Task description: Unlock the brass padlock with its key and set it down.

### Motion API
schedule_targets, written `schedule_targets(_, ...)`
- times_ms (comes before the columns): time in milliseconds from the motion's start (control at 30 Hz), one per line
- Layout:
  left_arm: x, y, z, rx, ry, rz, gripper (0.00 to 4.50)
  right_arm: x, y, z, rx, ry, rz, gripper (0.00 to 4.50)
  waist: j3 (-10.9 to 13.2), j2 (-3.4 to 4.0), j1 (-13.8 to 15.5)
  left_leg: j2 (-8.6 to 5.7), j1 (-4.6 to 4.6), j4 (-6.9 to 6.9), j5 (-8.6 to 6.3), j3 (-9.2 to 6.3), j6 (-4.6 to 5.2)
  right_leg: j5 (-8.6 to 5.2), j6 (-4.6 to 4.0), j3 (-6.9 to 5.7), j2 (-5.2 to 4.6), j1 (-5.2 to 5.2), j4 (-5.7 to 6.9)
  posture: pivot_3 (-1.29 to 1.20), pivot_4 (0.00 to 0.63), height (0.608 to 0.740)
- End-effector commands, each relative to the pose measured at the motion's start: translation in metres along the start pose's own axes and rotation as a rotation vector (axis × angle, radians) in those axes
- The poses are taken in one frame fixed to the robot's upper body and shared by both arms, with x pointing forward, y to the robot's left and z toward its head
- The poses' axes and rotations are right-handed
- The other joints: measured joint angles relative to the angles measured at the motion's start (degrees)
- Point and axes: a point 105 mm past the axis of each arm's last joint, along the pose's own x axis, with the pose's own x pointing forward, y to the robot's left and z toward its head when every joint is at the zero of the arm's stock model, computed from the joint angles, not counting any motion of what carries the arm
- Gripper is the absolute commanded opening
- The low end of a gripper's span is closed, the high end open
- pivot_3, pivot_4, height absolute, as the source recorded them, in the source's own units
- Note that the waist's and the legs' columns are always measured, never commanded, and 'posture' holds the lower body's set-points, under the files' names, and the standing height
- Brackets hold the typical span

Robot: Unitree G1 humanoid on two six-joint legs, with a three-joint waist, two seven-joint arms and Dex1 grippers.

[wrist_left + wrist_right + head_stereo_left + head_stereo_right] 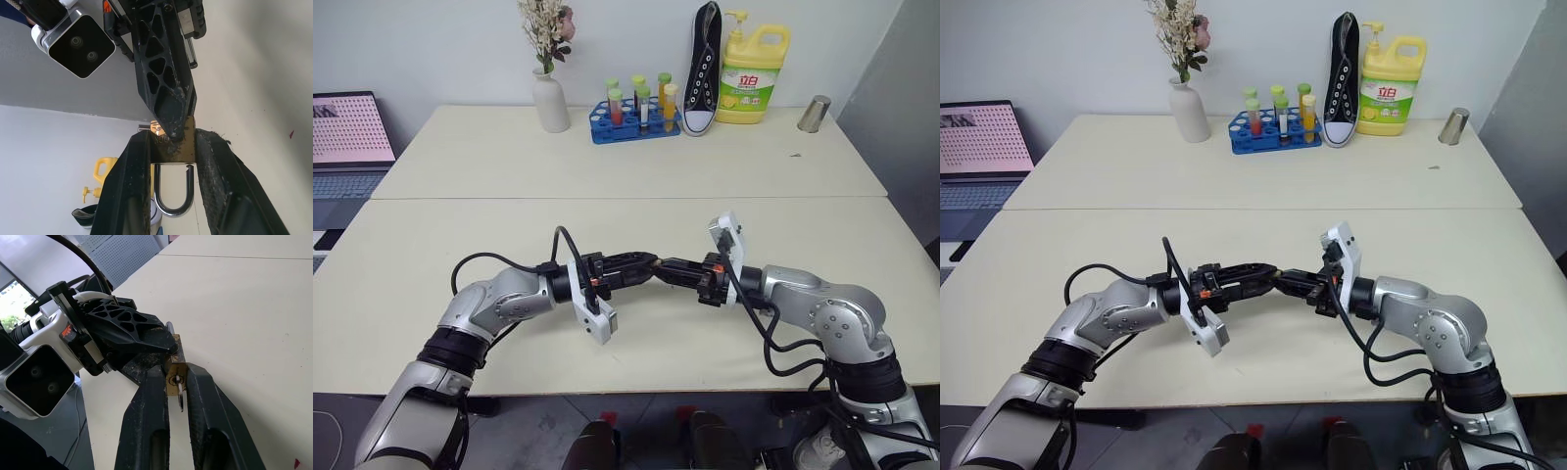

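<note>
From the head camera, you see your left pincer (646,264) and right pincer (668,268) meeting tip to tip above the pale worktop (636,176). Your left wrist camera shows its fingers pinching the brass padlock (177,147). Your right wrist camera shows its fingers around the key (180,392), which sits in the padlock.

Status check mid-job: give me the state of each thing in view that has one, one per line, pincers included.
Small boxy brass padlock: held off the table between both pincers, silver shackle open.
Thin silvery metal key: seated in the padlock's keyhole.
Left pincer: shut on the padlock body.
Right pincer: closed around the padlock's keyhole end, key between its fingers.
Yellow dish soap bottle: upright, pump on.
</note>
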Motion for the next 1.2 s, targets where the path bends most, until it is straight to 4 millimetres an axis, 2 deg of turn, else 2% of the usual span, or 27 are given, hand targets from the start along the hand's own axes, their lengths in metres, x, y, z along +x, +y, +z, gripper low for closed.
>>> schedule_targets(33,0.002,0.009,0.007,0.013,-0.038,0.040,0.93,0.001,0.004,0.011,-0.028,-0.026,0.014,0.13,0.00,0.00,0.00,0.00,0.00,0.00,0.00,0.00,0.00,0.00,0.00,0.00,0.00,0.00,0.00,0.00,0.150,0.740)
schedule_targets(367,-0.001,0.004,0.010,-0.051,-0.054,0.033,0.93,0.000,0.006,0.010,-0.025,-0.024,0.026,0.13,0.00,0.00,-0.01,0.00,0.00,0.00,0.00,0.00,0.00,0.00,0.00,0.00,0.00,0.00,0.01,0.00,0.150,0.740)
schedule_targets(500,-0.003,0.007,0.011,-0.081,-0.058,0.033,2.25,-0.001,0.005,0.010,-0.031,-0.025,0.019,0.13,0.00,0.00,-0.01,0.00,0.00,0.00,0.00,0.00,0.00,0.00,0.00,0.01,-0.01,0.00,0.01,0.00,0.150,0.740)
schedule_targets(667,-0.015,0.006,0.017,-0.098,-0.065,0.011,3.83,-0.004,0.000,0.012,-0.045,-0.028,-0.004,0.13,0.00,0.01,-0.21,0.01,0.01,-0.01,0.00,0.01,0.00,0.00,0.00,0.02,0.00,-0.02,0.01,0.00,0.150,0.740)
schedule_targets(700,-0.019,0.006,0.018,-0.125,-0.052,0.015,3.84,-0.005,-0.002,0.013,-0.051,-0.029,-0.014,0.13,0.00,0.01,-0.23,0.02,0.01,-0.01,0.00,0.01,0.00,0.00,0.00,0.03,0.00,-0.02,0.02,0.00,0.150,0.740)
schedule_targets(867,-0.031,0.013,0.029,-0.235,-0.041,0.055,3.84,-0.016,-0.015,0.016,-0.098,-0.025,-0.063,0.13,0.01,0.03,-0.11,0.02,0.01,0.00,0.00,0.02,0.00,0.00,0.00,0.06,-0.01,-0.04,0.02,0.00,0.150,0.740)
schedule_targets(900,-0.033,0.018,0.025,-0.274,-0.014,0.080,3.84,-0.019,-0.017,0.017,-0.115,-0.020,-0.072,0.13,0.02,0.04,-0.10,0.02,0.01,0.00,0.00,0.02,0.00,0.00,0.00,0.06,-0.01,-0.04,0.01,0.00,0.150,0.740)
schedule_targets(967,-0.037,0.023,0.002,-0.428,0.105,0.124,3.44,-0.027,-0.017,0.019,-0.148,-0.012,-0.074,0.13,0.03,0.05,0.08,0.01,0.01,0.00,0.00,0.02,0.00,0.00,0.00,0.05,-0.02,-0.01,0.01,0.00,0.150,0.740)
schedule_targets(1033,-0.038,0.018,-0.013,-0.596,0.175,0.131,2.91,-0.031,-0.015,0.020,-0.169,-0.008,-0.065,0.13,0.03,0.06,0.01,0.01,0.01,0.00,0.00,-0.01,0.01,0.00,0.00,-0.01,-0.02,0.04,0.00,0.00,0.150,0.740)
schedule_targets(1200,-0.024,0.008,-0.027,-1.025,0.190,0.135,1.26,-0.029,-0.001,0.020,-0.222,0.015,0.008,0.13,0.07,0.09,-0.17,0.03,0.03,0.00,-0.01,-0.01,0.01,-0.01,0.00,-0.03,0.03,0.04,0.01,0.00,0.150,0.740)
